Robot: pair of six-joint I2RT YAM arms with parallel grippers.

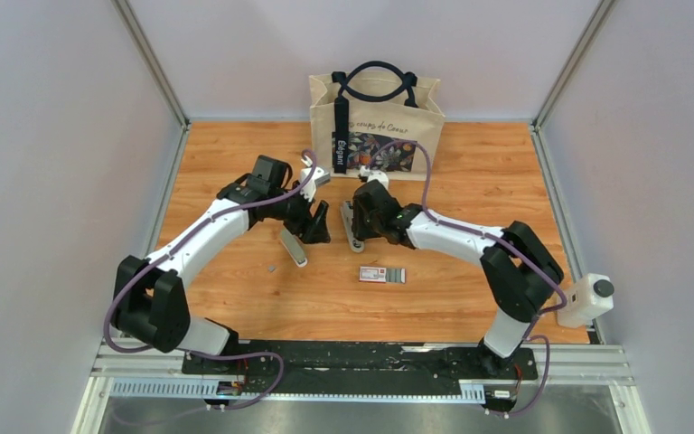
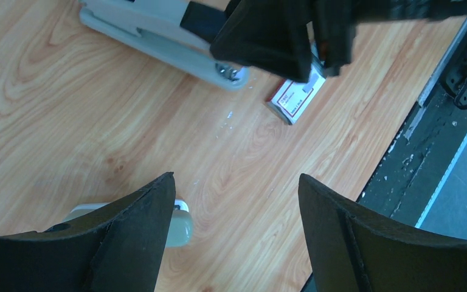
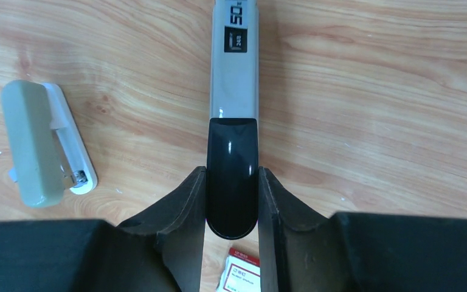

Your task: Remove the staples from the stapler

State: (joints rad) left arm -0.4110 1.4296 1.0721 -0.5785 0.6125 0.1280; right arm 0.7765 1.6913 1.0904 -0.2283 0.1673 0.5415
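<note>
A long grey stapler (image 3: pixel 234 91) with a glossy black front end lies flat on the wooden table. My right gripper (image 3: pixel 231 173) is shut on that black end, one finger on each side. In the top view the right gripper (image 1: pixel 362 220) and the stapler (image 1: pixel 352 237) sit mid-table. Just left of them my left gripper (image 1: pixel 317 222) hovers over bare wood, and its wrist view shows the left gripper (image 2: pixel 236 182) open with nothing between the fingers. A tiny silver-grey piece (image 1: pixel 272 267), possibly a short strip of staples, lies on the table to the left.
A smaller pale green stapler (image 1: pixel 293 246) lies below the left gripper, its end showing beside the left finger (image 2: pixel 181 226). A small red-labelled box (image 1: pixel 382 275) lies nearer the front. A beige tote bag (image 1: pixel 376 122) stands at the back. Grey walls enclose the table.
</note>
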